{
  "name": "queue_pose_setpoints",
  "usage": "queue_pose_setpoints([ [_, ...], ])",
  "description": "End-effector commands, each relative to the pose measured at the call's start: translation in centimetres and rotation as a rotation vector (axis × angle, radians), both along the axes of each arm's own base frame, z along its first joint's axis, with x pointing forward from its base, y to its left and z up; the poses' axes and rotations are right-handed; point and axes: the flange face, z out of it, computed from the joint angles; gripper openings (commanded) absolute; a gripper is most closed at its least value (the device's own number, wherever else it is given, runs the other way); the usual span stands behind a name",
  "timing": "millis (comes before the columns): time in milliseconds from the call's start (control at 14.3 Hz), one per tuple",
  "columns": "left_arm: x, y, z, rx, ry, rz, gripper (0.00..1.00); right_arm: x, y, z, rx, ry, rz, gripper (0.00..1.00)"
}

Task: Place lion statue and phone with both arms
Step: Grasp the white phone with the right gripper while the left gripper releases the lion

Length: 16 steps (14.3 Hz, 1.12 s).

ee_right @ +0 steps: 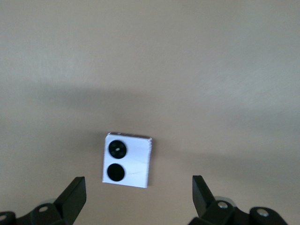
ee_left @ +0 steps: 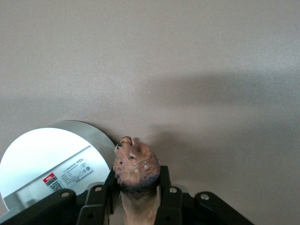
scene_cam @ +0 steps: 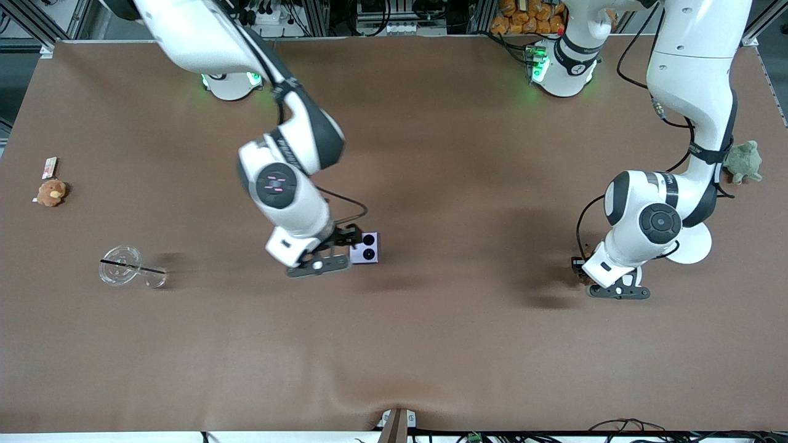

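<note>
- Front view of a brown felt-like table (scene_cam: 431, 344) with two white Franka arms reaching down onto it.
- Right gripper (scene_cam: 332, 249) well above the table near its middle, fingers spread wide and empty.
- Phone (scene_cam: 364, 248): small, nearly square, pale lilac and flat, two black circles facing up, lying on the table just beside the right gripper, toward the left arm's end.
- In the right wrist view, phone (ee_right: 127, 160) ahead of the jaws and between the lines of the two fingertips, apart from both, the circles stacked along its slightly longer axis.
- Left gripper (scene_cam: 600, 280) low at the left arm's end, clamped on the lion statue (ee_left: 136, 171).
- Lion statue: reddish-brown, rough mane, head poking out past the fingers.
- White round disc with a printed label (ee_left: 47, 164) flat beside it.
- Likely next: right gripper advancing to straddle the phone.
</note>
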Motion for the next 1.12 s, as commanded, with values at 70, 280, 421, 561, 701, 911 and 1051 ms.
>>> queue_pose_setpoints([
  [70,-0.1,-0.3,-0.2,-0.032,-0.013,0.008,0.00,-0.8,1.4,-3.8,-0.025,0.042,-0.021,1.00],
  [280,-0.1,-1.0,-0.7,-0.054,-0.022,0.011,0.00,-0.5,1.8,-6.9,0.019,0.044,-0.052,1.00],
  [421,-0.1,-1.0,-1.1,-0.053,-0.017,0.011,0.12,-0.6,2.0,-9.0,0.059,0.082,-0.095,1.00],
  [561,-0.1,-1.0,-1.1,-0.053,-0.017,0.011,0.70,-0.9,2.6,-9.9,0.062,0.066,-0.085,1.00],
  [701,-0.1,-1.0,-1.0,-0.054,-0.019,0.012,1.00,-1.2,2.7,-11.0,0.049,0.074,-0.078,1.00],
  [911,0.2,-1.2,1.5,-0.057,-0.043,0.012,1.00,-1.2,2.5,-12.1,0.043,0.077,-0.080,1.00],
  [1051,0.2,-1.7,3.5,-0.054,-0.034,0.006,1.00,-1.4,2.6,-12.8,0.041,0.079,-0.079,1.00],
])
